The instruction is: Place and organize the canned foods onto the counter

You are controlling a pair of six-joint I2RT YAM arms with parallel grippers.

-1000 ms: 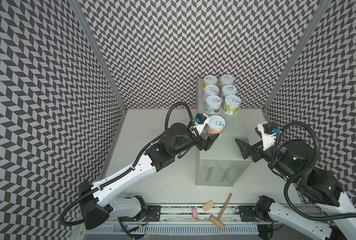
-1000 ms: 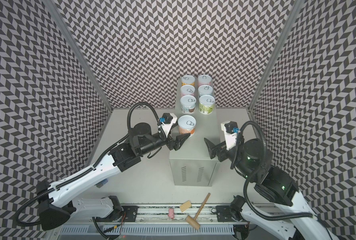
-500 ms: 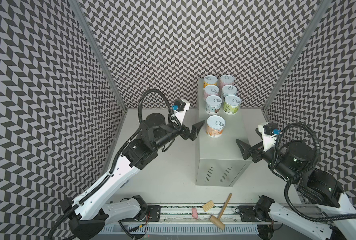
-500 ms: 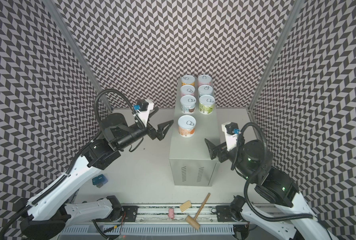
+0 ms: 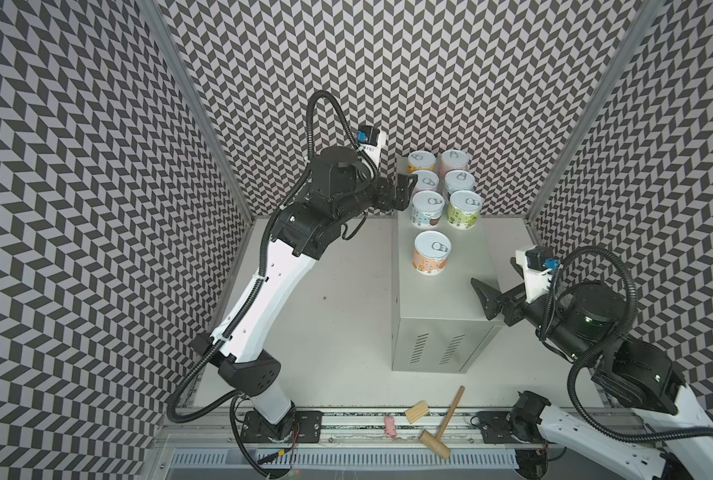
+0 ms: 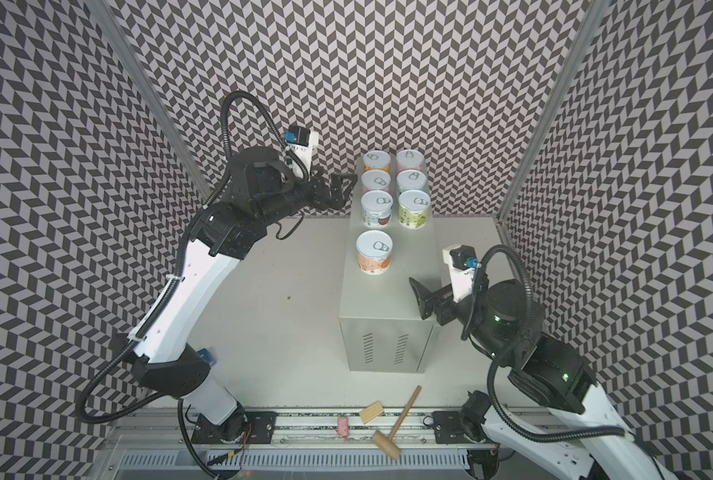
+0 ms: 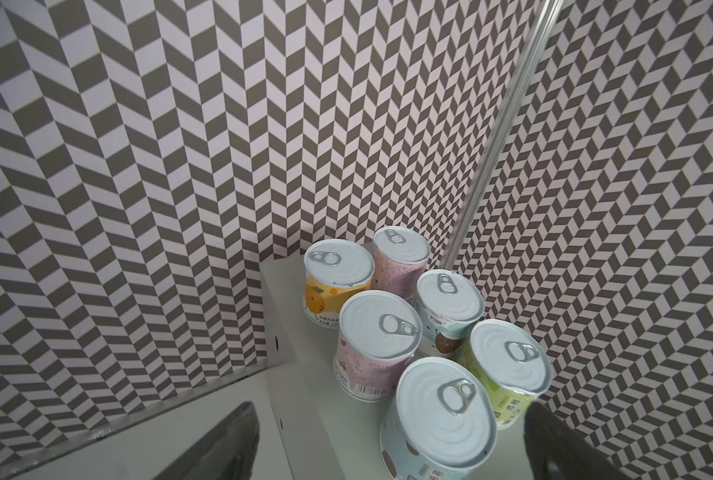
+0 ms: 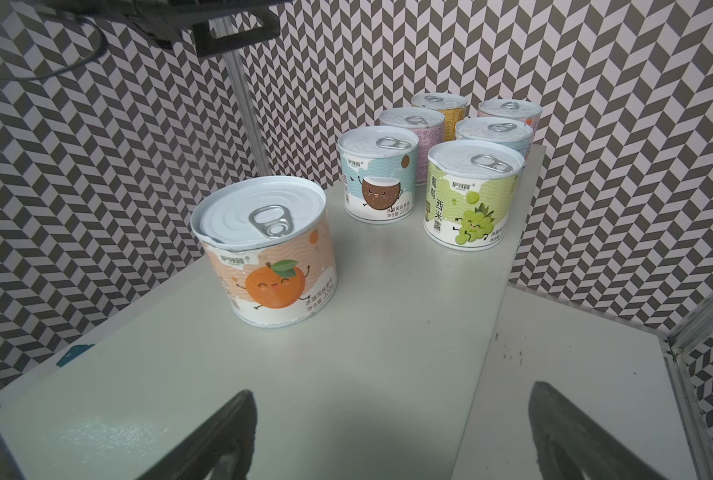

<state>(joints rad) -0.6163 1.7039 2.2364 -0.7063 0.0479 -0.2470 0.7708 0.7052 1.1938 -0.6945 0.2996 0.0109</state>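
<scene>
All seven canned foods (image 5: 459, 183) stand upright on the raised grey surface (image 5: 442, 303), so I judge the main danger now is undoing the arrangement rather than missing a pick. The left jaws are spread wide and empty, hanging just beside the packed block of six. In the left wrist view the light-blue coconut can (image 7: 438, 419) sits directly ahead of them, roughly between the two fingers (image 7: 230, 444), with the green can (image 7: 508, 361) close to the other finger. Any forward or sideways drift there could clip a lid rim and shove that can into its neighbours. Since the six stand nearly touching, one knock would likely pass through the whole block, perhaps pushing the farthest pair off the end of the surface. The right jaws are likewise wide apart and hold nothing, poised low over the near corner of the surface, with the orange can (image 8: 265, 249) well ahead of them and apart from the block. It stands alone toward the edge on the left jaws' side, so a nudge from the right jaws to line it up could slide it across the smooth metal and over that edge. If both arms reached for it together, they could collide.
</scene>
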